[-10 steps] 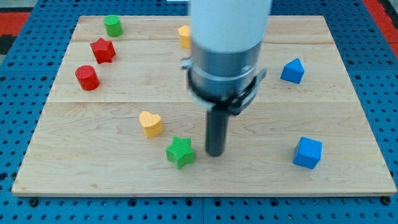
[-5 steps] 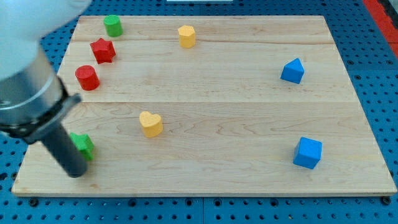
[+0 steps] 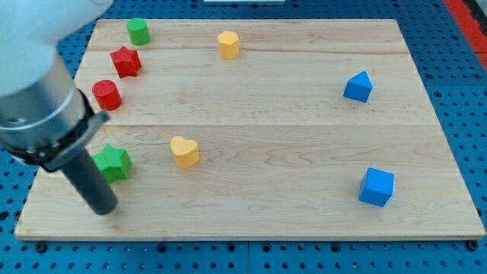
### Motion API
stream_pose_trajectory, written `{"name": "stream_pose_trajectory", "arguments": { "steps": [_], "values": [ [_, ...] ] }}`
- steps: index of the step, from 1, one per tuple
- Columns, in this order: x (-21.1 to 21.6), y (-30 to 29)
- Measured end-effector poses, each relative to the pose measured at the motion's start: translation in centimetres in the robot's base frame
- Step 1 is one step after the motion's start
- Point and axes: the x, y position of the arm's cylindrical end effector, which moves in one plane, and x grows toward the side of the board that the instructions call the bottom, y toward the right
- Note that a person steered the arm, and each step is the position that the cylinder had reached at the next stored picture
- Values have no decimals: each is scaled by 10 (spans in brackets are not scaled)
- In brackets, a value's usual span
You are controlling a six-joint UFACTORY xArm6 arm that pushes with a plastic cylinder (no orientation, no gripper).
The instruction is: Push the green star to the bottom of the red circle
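Note:
The green star (image 3: 114, 163) lies on the wooden board (image 3: 304, 129) near its left edge, below the red circle (image 3: 106, 95) and apart from it. My tip (image 3: 104, 208) rests on the board just below and slightly left of the green star, close to it; the rod partly covers the star's left side.
A red star (image 3: 126, 62) and a green cylinder (image 3: 138, 31) sit at the top left. A yellow heart (image 3: 184, 151) is right of the green star. A yellow hexagon (image 3: 228, 44) is at the top, a blue triangular block (image 3: 358, 87) and a blue cube (image 3: 377, 186) on the right.
The green star went from the lower middle to the board's left side, then slightly up and right. My tip swept left with it and now sits a little further right.

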Motion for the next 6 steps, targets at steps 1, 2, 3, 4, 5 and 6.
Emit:
{"name": "stream_pose_trajectory", "arguments": {
  "steps": [1,2,3,4,5,6],
  "values": [
    [-25,10],
    [-43,-31],
    [-47,-46],
    [-75,-45],
    [-75,-53],
    [-76,-54]
  ]
}}
